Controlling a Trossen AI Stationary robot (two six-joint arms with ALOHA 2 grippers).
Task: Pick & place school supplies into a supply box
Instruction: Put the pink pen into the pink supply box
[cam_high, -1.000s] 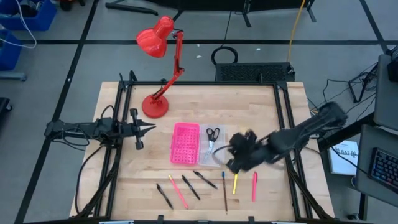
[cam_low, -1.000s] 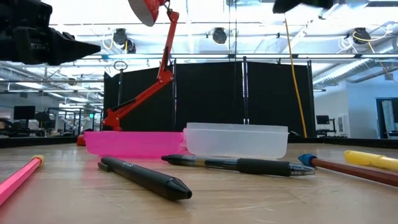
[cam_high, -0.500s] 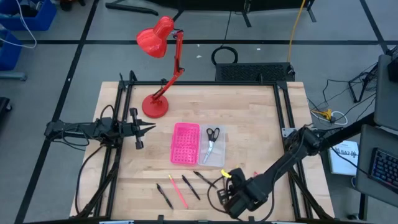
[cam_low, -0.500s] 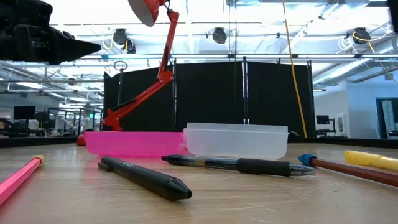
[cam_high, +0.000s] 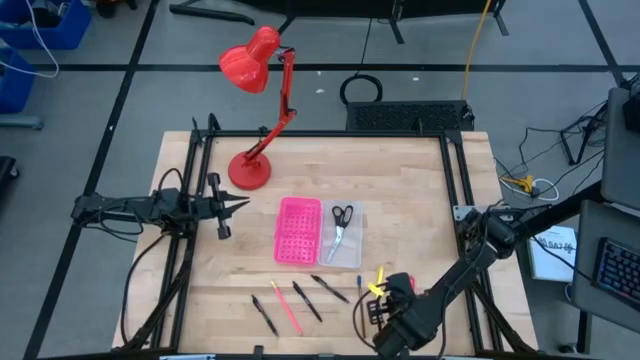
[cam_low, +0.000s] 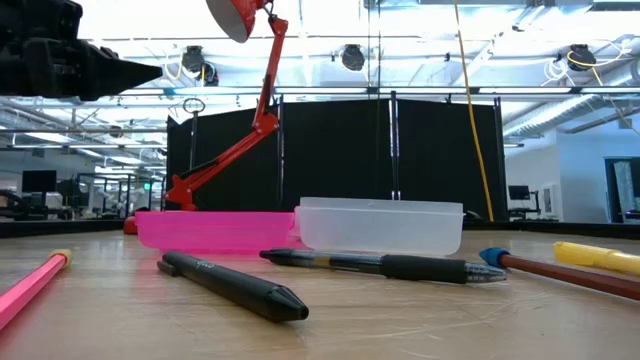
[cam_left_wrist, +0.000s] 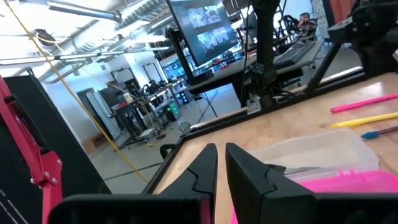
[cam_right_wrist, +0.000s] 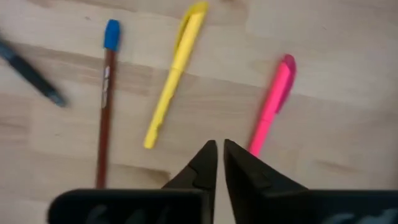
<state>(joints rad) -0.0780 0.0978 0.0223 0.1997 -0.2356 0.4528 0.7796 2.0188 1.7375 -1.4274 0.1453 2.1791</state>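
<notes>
The supply box lies mid-table, its pink half (cam_high: 298, 230) joined to its clear tray (cam_high: 352, 250). Black-handled scissors (cam_high: 341, 222) lie in the tray. Pens lie on the table near the front edge: black ones (cam_high: 307, 301), a pink pencil (cam_high: 286, 307), a brown pencil (cam_right_wrist: 104, 106), a yellow pen (cam_right_wrist: 174, 74) and a pink pen (cam_right_wrist: 272, 106). My right gripper (cam_high: 383, 305) hangs shut and empty above the table, just nearer than the yellow and pink pens (cam_right_wrist: 217, 152). My left gripper (cam_high: 240, 205) is slightly open and empty, left of the box.
A red desk lamp (cam_high: 255, 110) stands at the table's far left. The right arm (cam_high: 470, 265) slants across the near right corner. In the low view the pens (cam_low: 230, 285) lie in front of the box (cam_low: 380, 225).
My right gripper has swung from beside the clear tray toward the table's near edge, and now hangs over the yellow and pink pens. The scissors have stayed in the tray. The pens have not moved.
</notes>
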